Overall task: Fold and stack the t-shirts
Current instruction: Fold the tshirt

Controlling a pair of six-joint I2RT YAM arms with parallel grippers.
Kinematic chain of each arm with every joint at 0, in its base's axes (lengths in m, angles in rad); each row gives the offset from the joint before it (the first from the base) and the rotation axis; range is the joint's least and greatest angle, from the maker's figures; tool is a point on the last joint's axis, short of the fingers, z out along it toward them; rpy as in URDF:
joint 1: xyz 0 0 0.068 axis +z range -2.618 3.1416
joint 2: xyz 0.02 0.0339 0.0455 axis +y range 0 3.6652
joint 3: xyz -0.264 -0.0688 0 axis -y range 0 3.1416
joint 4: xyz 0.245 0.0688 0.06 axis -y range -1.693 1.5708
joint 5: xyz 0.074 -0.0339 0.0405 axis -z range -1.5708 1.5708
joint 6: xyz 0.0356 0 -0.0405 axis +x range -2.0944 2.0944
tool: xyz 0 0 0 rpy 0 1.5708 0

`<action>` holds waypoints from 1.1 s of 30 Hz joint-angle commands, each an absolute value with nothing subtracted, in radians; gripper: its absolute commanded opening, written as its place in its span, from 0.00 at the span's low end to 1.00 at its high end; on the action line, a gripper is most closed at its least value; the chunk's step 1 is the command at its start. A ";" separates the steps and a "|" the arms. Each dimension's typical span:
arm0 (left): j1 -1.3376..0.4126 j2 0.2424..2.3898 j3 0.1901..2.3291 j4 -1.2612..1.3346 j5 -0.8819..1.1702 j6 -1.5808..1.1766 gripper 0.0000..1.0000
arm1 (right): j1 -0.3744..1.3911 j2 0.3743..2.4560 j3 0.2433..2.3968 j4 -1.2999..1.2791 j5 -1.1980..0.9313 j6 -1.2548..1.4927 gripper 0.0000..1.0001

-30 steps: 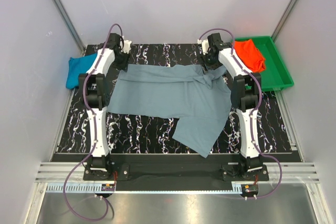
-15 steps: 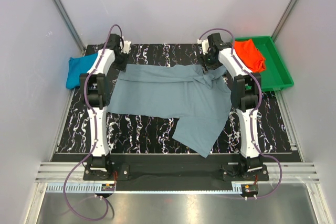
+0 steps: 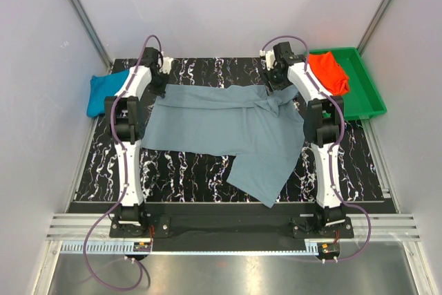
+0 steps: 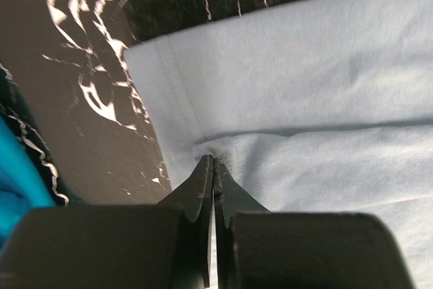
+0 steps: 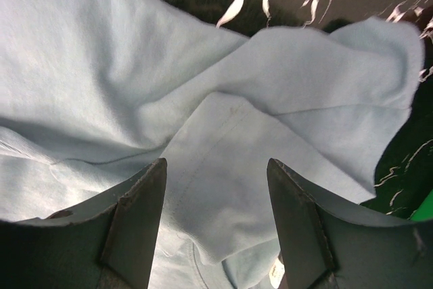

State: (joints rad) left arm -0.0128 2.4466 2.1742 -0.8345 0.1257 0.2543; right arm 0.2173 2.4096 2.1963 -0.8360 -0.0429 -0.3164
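- Starting at my far left: the bright teal-blue t-shirt [image 3: 103, 92] lies bunched at the far-left edge of the black marbled table [image 3: 179, 170]; it sits apart from the other cloth, and a strip of it shows at the left edge of my left wrist view.
- My left gripper [image 4: 213, 162] is down at the far-left corner of the dusty grey-blue t-shirt [image 3: 221, 126]; its two fingers are pressed tight together, clenched on the cloth just inside the stitched hem; the fabric puckers into small creases right at the tips.
- The dusty grey-blue t-shirt lies spread flat across the middle of the table, between my two arms; one flap runs at a slant towards the near edge on the right; its far-right end is gathered into soft folds.
- My right gripper [image 5: 216, 164] hangs over that gathered far-right end; its fingers are released and stand wide apart, with a layered fold of the cloth under the gap; I cannot tell whether the tips touch the fabric.
- The orange-red t-shirt [image 3: 328, 72] lies in a compact heap in the far-left part of the green plastic tray [image 3: 366, 98]; the tray sits at the table's far-right corner, just beside my right arm.
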 commanded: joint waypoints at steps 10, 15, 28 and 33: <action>0.000 2.134 1.942 -0.758 0.204 0.226 0.00 | 0.229 2.401 2.237 -0.816 -0.037 -0.310 0.68; -0.002 2.045 1.809 -0.742 0.224 0.215 0.00 | 0.229 2.402 2.241 -0.818 -0.043 -0.308 0.68; -0.002 2.005 1.641 -0.772 0.201 0.215 0.00 | 0.233 2.362 2.204 -0.824 -0.055 -0.302 0.68; -0.002 1.996 1.605 -0.756 0.189 0.219 0.00 | 0.236 2.316 2.161 -0.827 -0.055 -0.304 0.68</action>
State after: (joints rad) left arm -0.0063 2.0411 1.6100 -0.7765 0.1944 0.2272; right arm 0.2188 2.4092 2.1811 -0.8349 -0.0467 -0.3115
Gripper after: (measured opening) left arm 0.008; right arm 0.683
